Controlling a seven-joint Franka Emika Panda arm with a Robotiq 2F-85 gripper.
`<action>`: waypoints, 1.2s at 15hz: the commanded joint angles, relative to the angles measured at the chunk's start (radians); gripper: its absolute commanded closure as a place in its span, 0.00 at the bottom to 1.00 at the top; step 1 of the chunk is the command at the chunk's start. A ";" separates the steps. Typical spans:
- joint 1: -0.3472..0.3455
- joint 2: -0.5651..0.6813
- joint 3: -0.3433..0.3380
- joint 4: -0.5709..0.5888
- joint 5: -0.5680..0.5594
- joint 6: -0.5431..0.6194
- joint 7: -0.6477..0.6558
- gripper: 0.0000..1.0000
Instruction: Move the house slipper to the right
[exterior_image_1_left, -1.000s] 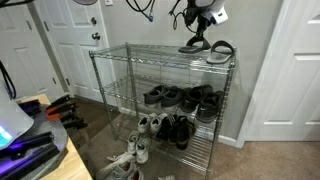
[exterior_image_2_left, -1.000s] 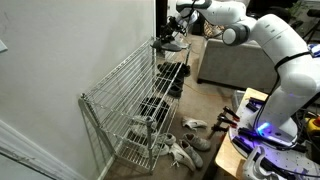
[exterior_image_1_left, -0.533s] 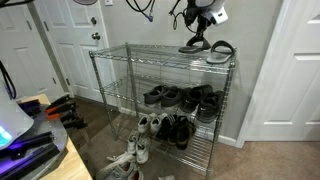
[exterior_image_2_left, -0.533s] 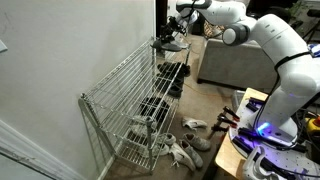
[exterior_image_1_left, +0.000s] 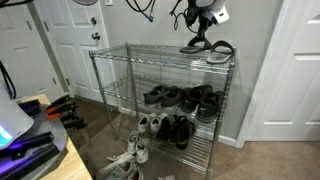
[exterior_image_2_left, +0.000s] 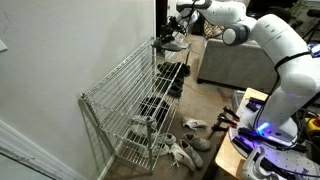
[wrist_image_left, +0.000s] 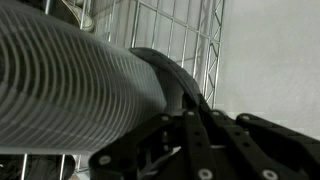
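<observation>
The house slipper (exterior_image_1_left: 193, 47) is dark and is held at the right end of the wire rack's top shelf (exterior_image_1_left: 140, 56). It also shows in an exterior view (exterior_image_2_left: 170, 43). My gripper (exterior_image_1_left: 199, 36) holds it from above and is seen in an exterior view (exterior_image_2_left: 182, 28) too. In the wrist view the slipper's ribbed grey sole (wrist_image_left: 70, 90) fills the left half, and the gripper (wrist_image_left: 190, 120) fingers are closed on its dark edge. A similar dark slipper with a paler rim (exterior_image_1_left: 222, 50) lies just to its right.
Dark shoes (exterior_image_1_left: 182, 97) fill the middle shelf and more shoes (exterior_image_1_left: 172, 128) fill the lower one. White sneakers (exterior_image_1_left: 125, 160) lie on the floor in front. A wall stands behind the rack, a white door (exterior_image_1_left: 60, 40) to the left, a couch (exterior_image_2_left: 225, 65) nearby.
</observation>
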 joint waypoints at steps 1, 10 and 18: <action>-0.009 0.003 0.002 0.009 0.011 0.037 -0.001 0.98; -0.027 0.005 0.003 0.001 0.011 0.040 0.005 0.70; -0.039 -0.017 0.009 -0.031 0.015 0.019 -0.015 0.19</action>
